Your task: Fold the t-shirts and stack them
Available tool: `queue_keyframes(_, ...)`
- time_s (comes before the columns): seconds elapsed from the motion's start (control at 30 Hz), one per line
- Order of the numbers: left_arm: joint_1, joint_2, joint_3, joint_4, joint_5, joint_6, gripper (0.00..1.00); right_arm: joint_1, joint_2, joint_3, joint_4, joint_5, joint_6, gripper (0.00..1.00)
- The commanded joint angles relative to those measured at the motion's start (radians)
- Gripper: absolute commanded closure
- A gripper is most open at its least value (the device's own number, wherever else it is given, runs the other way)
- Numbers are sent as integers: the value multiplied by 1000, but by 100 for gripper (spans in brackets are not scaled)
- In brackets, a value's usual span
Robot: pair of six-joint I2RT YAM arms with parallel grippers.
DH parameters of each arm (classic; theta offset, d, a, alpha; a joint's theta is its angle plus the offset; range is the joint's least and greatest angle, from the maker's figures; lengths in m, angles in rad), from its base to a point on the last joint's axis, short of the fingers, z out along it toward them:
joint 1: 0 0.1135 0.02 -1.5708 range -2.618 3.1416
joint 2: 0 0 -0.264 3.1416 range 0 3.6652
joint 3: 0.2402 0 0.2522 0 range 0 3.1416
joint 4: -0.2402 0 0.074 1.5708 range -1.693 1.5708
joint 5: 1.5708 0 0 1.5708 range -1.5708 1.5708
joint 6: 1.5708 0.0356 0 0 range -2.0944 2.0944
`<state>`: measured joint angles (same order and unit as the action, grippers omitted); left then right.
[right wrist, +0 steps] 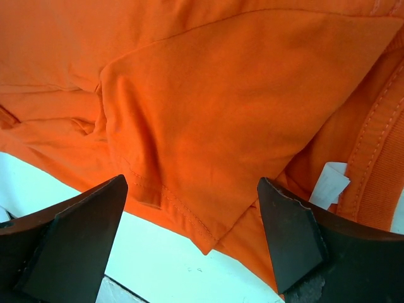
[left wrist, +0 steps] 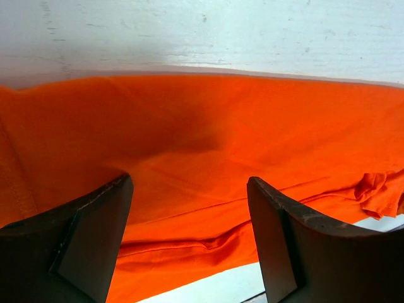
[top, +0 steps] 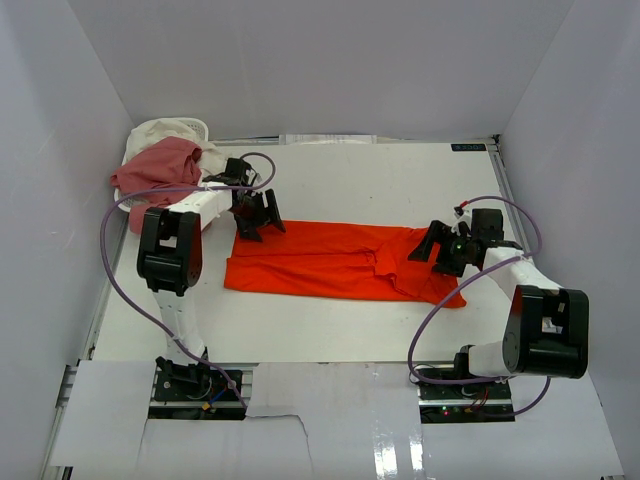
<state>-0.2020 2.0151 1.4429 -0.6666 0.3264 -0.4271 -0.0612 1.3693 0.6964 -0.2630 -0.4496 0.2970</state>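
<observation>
- Two claws were spread wide, holding nothing: the right claw (top: 440,248) hung over the collar end of the orange-red t-shirt (top: 320,268).
- That shirt lay in a long folded band across the middle of the bench (top: 380,180).
- Further on, the left claw (top: 258,215) hung over its far left corner.
- Far left, the pink t-shirt (top: 158,170) and the cream-white t-shirt (top: 160,133) were heaped at a white basket (top: 203,127).
</observation>
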Motion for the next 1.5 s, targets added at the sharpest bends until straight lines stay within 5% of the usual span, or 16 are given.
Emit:
queue_keyframes(0.0,4,-18,13,-7,-15,8,16,-2,-48,-17,36,-53,-58,10)
queue_keyframes(0.17,4,-42,11,-5,-24,4,16,-2,-122,-37,57,-113,-47,10)
queue_keyframes(0.2,3,-45,11,-5,-24,4,16,-2,-128,-35,56,-116,-45,17)
queue_keyframes(0.27,3,-50,14,-5,-29,4,16,-2,-127,-34,50,-132,-21,61)
queue_keyframes(0.3,4,-52,16,-5,-29,4,16,-2,-121,-35,45,-138,-9,92)
queue_keyframes(0.93,3,-26,-16,-22,-135,-7,16,3,28,-55,-32,131,-35,92)
queue_keyframes(1.47,3,-292,-421,169,-61,-278,14,-2,522,383,-41,220,-9,92)
